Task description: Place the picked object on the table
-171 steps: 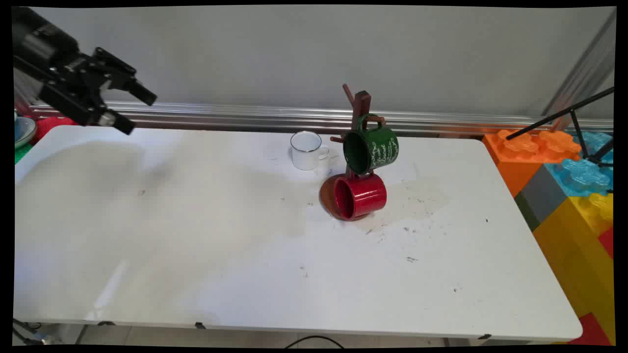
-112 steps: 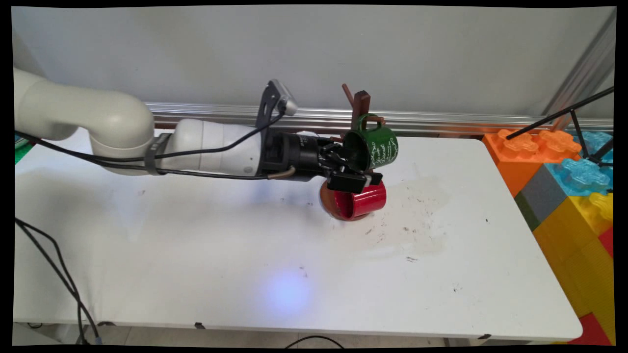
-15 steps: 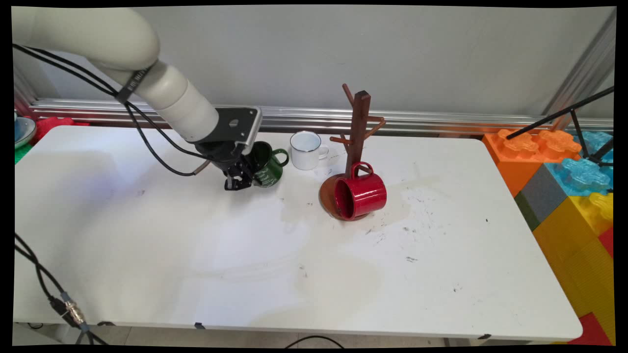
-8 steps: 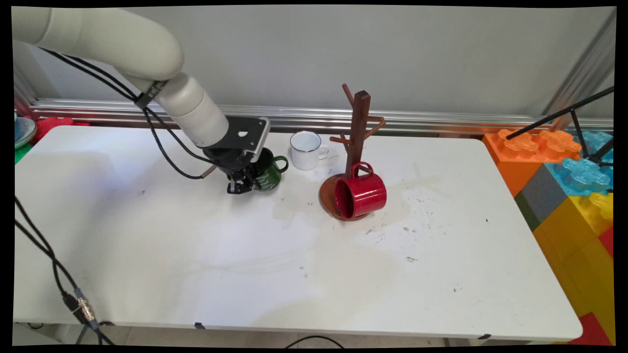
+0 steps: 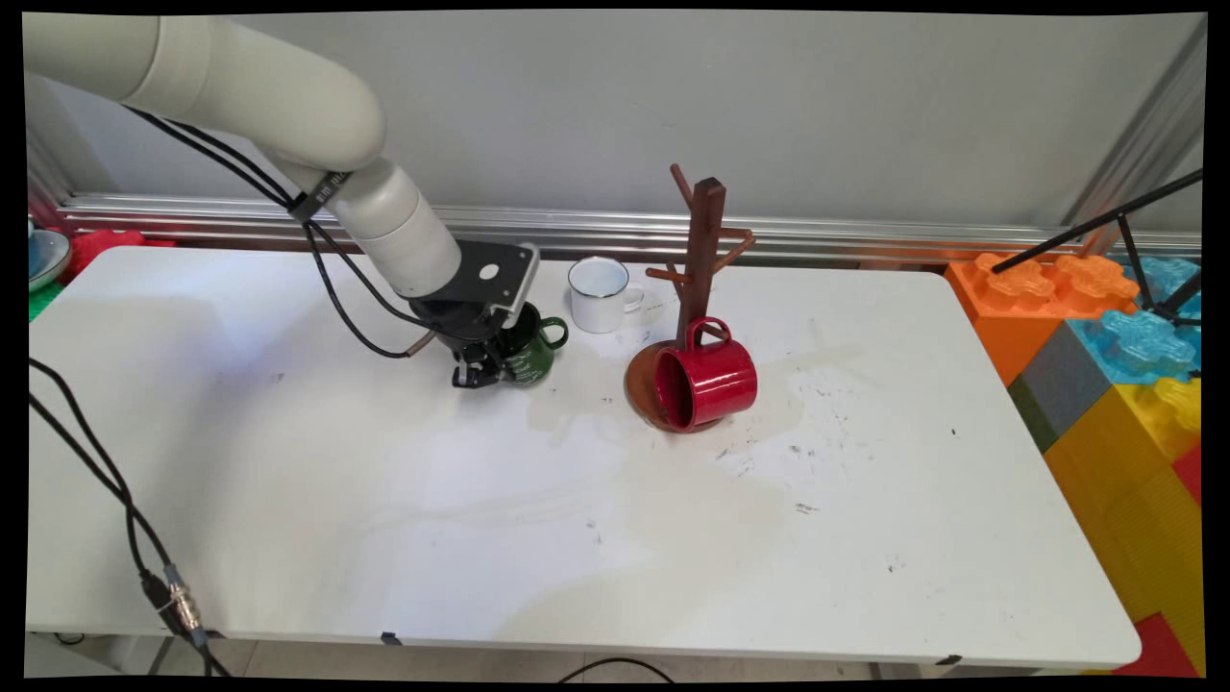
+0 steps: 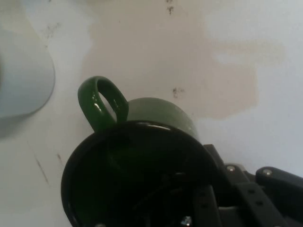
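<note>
Pinching the green mug's (image 5: 527,354) rim, one finger inside, the claw (image 5: 478,370) holds it tilted at the tabletop (image 5: 384,500), white mug (image 5: 598,295) beyond.

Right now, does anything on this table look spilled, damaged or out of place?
No spill shows on the white table in front of the mug tree, just dark scuff marks nearby. No mug looks broken.

Glossy enamel green mug (image 5: 528,352), glossy red mug (image 5: 709,385), dark wooden rack (image 5: 703,252).
</note>
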Motion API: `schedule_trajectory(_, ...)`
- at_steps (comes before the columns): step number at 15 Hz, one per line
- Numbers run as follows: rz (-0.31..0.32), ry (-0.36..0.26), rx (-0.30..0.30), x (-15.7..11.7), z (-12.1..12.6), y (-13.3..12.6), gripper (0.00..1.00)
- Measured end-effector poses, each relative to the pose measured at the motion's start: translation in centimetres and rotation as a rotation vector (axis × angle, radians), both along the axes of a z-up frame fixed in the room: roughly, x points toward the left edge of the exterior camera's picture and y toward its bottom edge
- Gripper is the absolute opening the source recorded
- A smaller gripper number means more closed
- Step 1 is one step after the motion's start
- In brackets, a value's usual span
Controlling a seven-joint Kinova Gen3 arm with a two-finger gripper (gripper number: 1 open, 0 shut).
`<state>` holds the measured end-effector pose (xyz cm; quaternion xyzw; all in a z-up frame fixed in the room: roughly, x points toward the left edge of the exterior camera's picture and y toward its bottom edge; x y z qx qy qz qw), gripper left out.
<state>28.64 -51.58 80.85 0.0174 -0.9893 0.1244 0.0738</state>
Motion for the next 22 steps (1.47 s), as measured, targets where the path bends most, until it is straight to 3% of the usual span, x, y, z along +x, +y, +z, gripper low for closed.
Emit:
schedule_trajectory(14, 0.001, 0.003, 0.029, 0.1, -1.3, -0.5, 0.00)
schedule_trajectory(15, 0.001, 0.005, 0.030, 0.1, -1.3, -0.5, 1.00)
schedule_trajectory(22, -0.011, 0.063, 0.036, 0.3, -1.0, -0.2, 1.00)
